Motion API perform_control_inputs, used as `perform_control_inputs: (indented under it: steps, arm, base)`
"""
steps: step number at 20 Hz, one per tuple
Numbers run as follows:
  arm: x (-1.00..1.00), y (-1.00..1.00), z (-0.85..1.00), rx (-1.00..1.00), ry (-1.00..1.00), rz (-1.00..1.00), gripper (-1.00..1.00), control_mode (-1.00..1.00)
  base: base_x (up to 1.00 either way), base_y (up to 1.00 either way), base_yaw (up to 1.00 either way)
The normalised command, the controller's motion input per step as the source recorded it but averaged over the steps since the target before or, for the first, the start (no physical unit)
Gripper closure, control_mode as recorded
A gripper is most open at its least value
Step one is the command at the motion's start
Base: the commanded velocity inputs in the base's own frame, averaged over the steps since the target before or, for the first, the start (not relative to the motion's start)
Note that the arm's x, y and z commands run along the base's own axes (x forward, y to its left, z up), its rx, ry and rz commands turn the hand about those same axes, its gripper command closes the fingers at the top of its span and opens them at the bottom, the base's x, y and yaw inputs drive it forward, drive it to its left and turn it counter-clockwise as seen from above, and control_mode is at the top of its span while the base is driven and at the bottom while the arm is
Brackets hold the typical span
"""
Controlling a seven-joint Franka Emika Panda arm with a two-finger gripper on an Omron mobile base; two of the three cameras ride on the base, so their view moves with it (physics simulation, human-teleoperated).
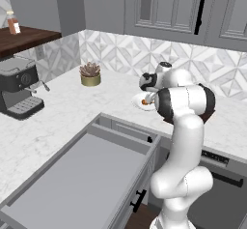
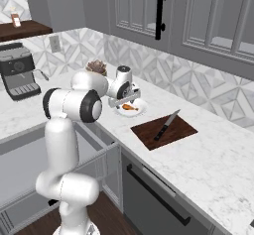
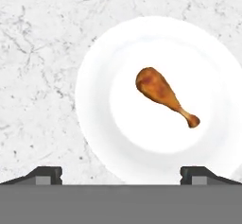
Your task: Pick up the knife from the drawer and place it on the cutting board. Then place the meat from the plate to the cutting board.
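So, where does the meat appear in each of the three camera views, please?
Left base view: the meat is at the centre, partly hidden by the arm.
Right base view: centre, under the open gripper.
Hand view: right of centre, above the fingertips.
Shared landmark: the white plate beneath it.

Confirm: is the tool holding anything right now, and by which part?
Nothing held. The tool is open above the plate; the meat lies untouched on it. The knife lies on the cutting board.
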Motion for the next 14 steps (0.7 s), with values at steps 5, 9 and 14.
perform_control_inputs:
  steps: [5,9,14]
  arm:
    - [0.45,0.0,-0.35,-0.12,0.04,0.12,-1.0,-1.0]
    - [0.41,0.04,-0.22,-0.08,0.01,0.12,-1.0,-1.0]
    - [0.42,0.03,-0.32,-0.07,0.05,0.12,-1.0,-1.0]
  base:
    - [0.0,0.0,0.0]
    - [0.0,0.0,0.0]
    - [0.0,0.0,0.0]
